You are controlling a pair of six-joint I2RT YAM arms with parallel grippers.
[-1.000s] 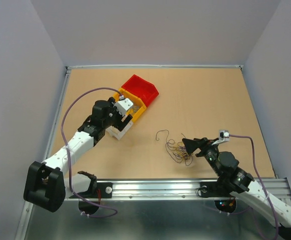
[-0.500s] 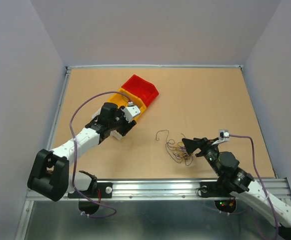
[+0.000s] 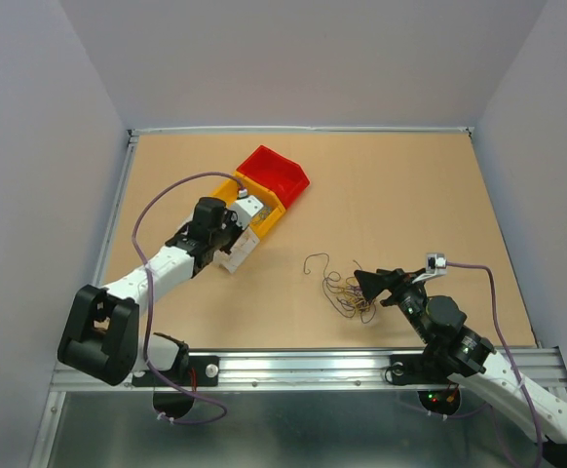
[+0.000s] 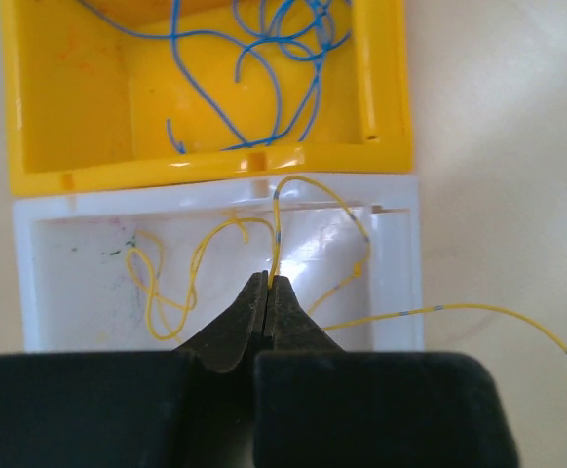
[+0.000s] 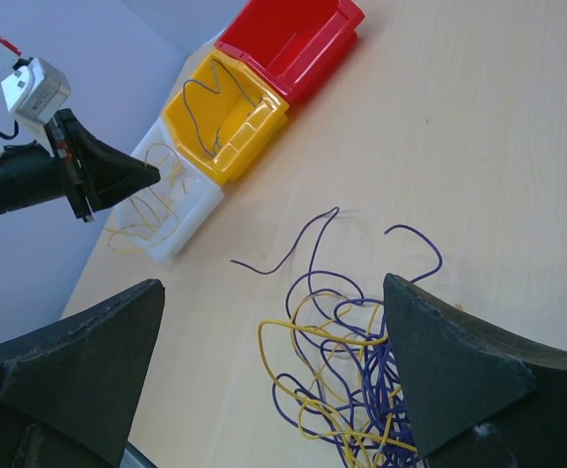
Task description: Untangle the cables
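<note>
Overhead, the cables point(image 3: 352, 296) lie as a loose clump of purple and yellow strands on the tan table point(image 3: 410, 195), right of centre and low in the frame, just ahead of the right arm. The right gripper point(image 5: 272, 291) hangs above them with its two dark fingers spread wide, one at the lower left and one at the lower right of the right wrist view, and nothing between them. The clump fills the bottom centre of that view, and a single purple strand point(image 5: 288, 249) lies just above and to the left of it, barely apart from the rest. Left of centre in the overhead view, three small bins sit in a diagonal row, touching: a red bin point(image 3: 276, 174) farthest back, a yellow bin point(image 4: 69, 177) in the middle and a white bin point(image 4: 396, 278) nearest. The left gripper point(image 4: 267, 291) is over the white bin with its black tips pressed together, pinching a yellow wire point(image 4: 277, 219). That wire rises from the tips, arcs toward the bin's upper edge, then trails out over the right wall onto the table toward the right edge of the frame. More of it coils at the left inside the white bin. Thin blue wires point(image 4: 264, 58) curl inside the yellow bin.
</note>
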